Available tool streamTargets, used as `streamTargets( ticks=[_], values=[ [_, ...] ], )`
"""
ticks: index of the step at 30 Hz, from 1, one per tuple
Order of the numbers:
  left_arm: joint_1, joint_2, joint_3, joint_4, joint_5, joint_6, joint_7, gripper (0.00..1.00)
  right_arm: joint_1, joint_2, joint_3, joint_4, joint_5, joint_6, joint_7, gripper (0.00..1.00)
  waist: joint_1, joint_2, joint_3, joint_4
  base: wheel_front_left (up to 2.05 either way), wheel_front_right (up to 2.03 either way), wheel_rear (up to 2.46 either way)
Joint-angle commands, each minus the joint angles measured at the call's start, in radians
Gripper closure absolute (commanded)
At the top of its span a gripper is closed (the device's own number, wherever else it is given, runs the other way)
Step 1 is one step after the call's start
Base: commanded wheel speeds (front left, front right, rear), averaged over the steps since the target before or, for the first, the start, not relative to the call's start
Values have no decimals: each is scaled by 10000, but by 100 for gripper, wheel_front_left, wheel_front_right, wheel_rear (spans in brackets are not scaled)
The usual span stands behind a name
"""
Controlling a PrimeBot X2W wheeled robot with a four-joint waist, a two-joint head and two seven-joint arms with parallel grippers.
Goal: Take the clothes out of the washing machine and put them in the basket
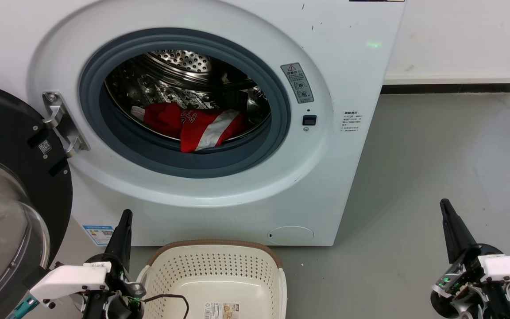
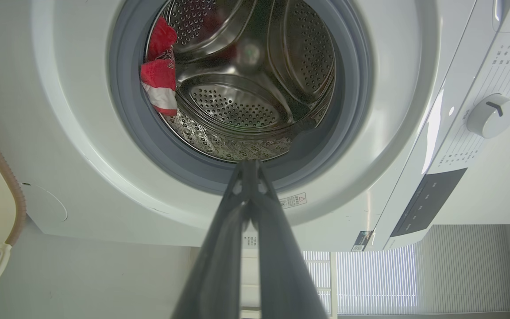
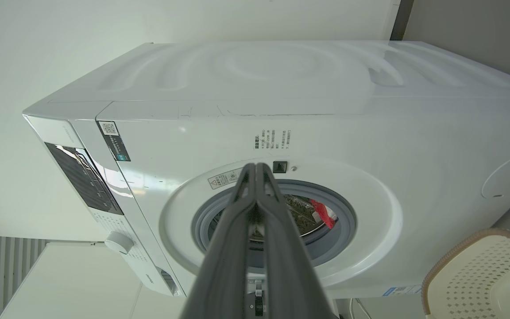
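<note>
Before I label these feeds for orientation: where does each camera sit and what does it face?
Head: high, looking down at washing machine and basket; left end effector, right end effector low.
Left wrist: rolled sideways, facing drum; own fingers.
Right wrist: rolled sideways, facing machine front; own fingers.
Shared: all show the clothes.

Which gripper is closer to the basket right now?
Left. The left gripper is just beside the left rim of the basket. The right gripper is far off to its right.

A warning-triangle sticker (image 1: 297, 82) on the washing machine (image 1: 237, 212), print unreadable
</note>
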Motion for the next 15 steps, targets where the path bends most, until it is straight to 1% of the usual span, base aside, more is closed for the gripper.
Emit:
streamTargets(
  ticks=[1,15],
  values=[
    [-53,-22,21,1,15,-18,28,100,-131,37,1,20,-49,-3,-1,100,0,-1,0,0,0,0,0],
    [-53,-22,20,1,15,-18,27,100,-132,38,1,20,-47,-2,-3,100,0,-1,0,0,0,0,0]
  ],
)
